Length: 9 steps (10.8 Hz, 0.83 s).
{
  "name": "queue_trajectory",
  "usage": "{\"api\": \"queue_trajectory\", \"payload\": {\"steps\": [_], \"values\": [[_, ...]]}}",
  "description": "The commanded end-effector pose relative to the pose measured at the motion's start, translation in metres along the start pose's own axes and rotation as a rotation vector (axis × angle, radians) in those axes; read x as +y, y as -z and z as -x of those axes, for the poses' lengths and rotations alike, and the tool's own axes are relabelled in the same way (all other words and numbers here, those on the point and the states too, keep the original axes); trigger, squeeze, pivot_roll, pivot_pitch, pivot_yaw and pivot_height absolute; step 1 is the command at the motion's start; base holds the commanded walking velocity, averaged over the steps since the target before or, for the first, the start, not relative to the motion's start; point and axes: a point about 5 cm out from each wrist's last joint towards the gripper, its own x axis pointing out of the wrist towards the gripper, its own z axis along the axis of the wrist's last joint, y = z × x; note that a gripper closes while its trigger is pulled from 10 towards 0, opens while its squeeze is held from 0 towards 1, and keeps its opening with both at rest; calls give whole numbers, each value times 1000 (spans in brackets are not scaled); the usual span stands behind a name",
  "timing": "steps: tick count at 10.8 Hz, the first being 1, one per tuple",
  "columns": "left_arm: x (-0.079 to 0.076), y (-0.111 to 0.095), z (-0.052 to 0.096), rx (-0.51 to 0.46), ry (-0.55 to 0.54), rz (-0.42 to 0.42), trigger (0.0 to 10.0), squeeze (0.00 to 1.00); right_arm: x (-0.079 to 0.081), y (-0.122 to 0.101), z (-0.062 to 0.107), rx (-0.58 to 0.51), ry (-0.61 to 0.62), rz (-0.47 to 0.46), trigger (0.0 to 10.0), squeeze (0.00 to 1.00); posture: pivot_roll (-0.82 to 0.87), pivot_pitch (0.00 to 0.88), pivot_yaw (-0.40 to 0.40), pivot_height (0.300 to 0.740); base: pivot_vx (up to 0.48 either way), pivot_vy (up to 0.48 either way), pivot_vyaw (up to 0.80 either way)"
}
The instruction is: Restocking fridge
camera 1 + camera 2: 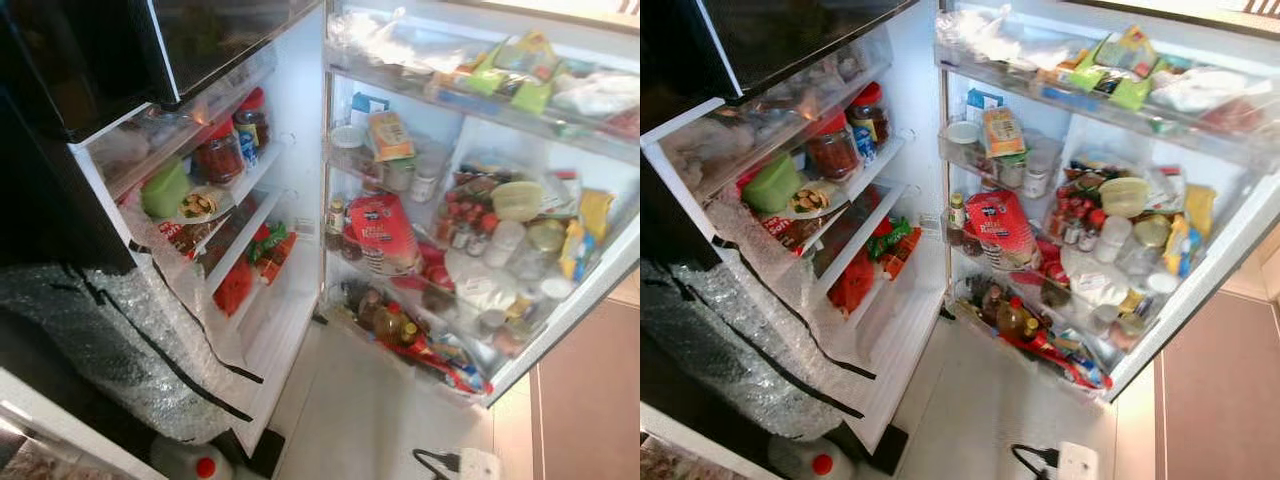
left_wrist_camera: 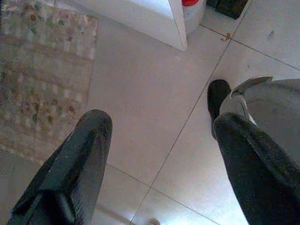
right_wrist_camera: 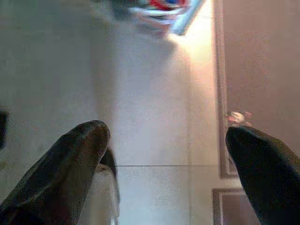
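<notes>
The fridge [image 1: 300, 110] stands open before me, its door [image 1: 250, 330] swung out to the right. The inner shelves hold red-lidded jars [image 1: 220, 150], a green tub [image 1: 165, 188] and red packets [image 1: 235, 285]. The door racks are crowded: a red bag [image 1: 385, 232], small bottles [image 1: 465, 225], tubs, and bottles in the bottom rack [image 1: 385, 322]. My left gripper [image 2: 159, 117] hangs open over pale floor tiles, holding nothing. The right gripper [image 3: 166, 136] is likewise open over the floor, with the fridge's lower edge [image 3: 161, 14] ahead of it.
Bubble wrap [image 1: 130, 340] covers the lower side of the fridge body. A white jug with a red cap [image 1: 195, 462] stands on the floor by the foot of the fridge body. A power strip with a black cable [image 1: 478, 464] lies on the tiles in front. A patterned rug [image 2: 42, 79] lies beside the left gripper.
</notes>
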Motion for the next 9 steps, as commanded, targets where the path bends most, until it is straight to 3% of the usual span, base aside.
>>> {"api": "queue_trajectory", "payload": {"steps": [1,6,9], "values": [[1,2,0,4,-5,-20,10000,0,-1,1,2,3,77,-58,10000,0,-2,0,27,740,0,0,0],[1,1,0,-1,-12,-14,10000,0,-7,4,6,19,318,-20,10000,0,-9,0,23,740,0,0,0],[1,1,0,-2,-17,-12,10000,0,-7,4,7,25,339,-22,10000,0,-6,0,23,740,0,0,0]]}}
